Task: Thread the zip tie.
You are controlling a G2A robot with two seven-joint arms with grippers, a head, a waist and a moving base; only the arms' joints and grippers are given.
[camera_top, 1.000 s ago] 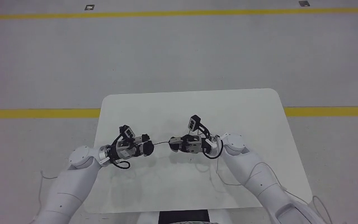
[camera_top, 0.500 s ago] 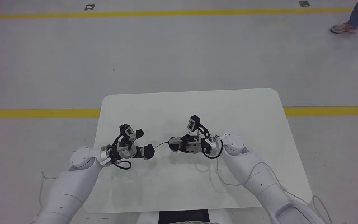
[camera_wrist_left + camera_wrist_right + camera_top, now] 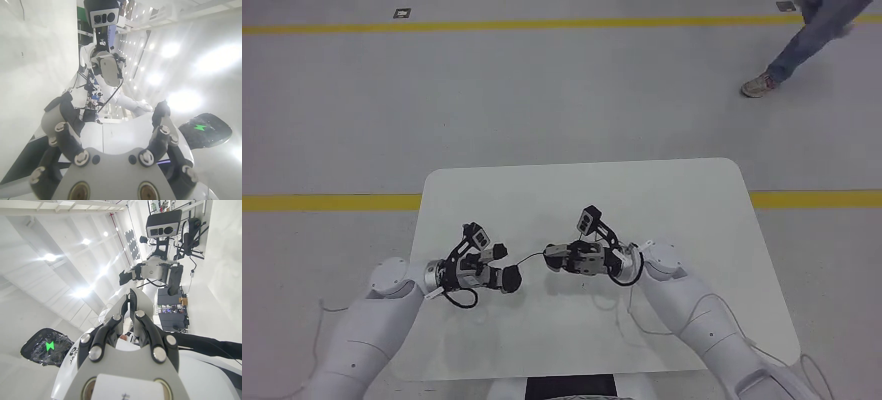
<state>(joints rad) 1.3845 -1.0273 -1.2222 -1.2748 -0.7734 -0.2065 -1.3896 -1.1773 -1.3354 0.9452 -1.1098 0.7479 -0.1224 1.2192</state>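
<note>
While the right gripper [image 3: 550, 256] has its jaws clamped on one end of the thin dark zip tie [image 3: 529, 256] above the white table [image 3: 582, 190], the left gripper [image 3: 506, 267] (jaws spread wide, holding nothing) hangs near the tie's free end.

No legible words or numbers. Green bolt sign [image 3: 200, 127] on a dark panel [image 3: 215, 136]; green bowtie-shaped mark [image 3: 50, 346] on a dark wrapped panel [image 3: 35, 354]; small square floor marker [image 3: 402, 13] and another [image 3: 785, 6], too small to read.
</note>
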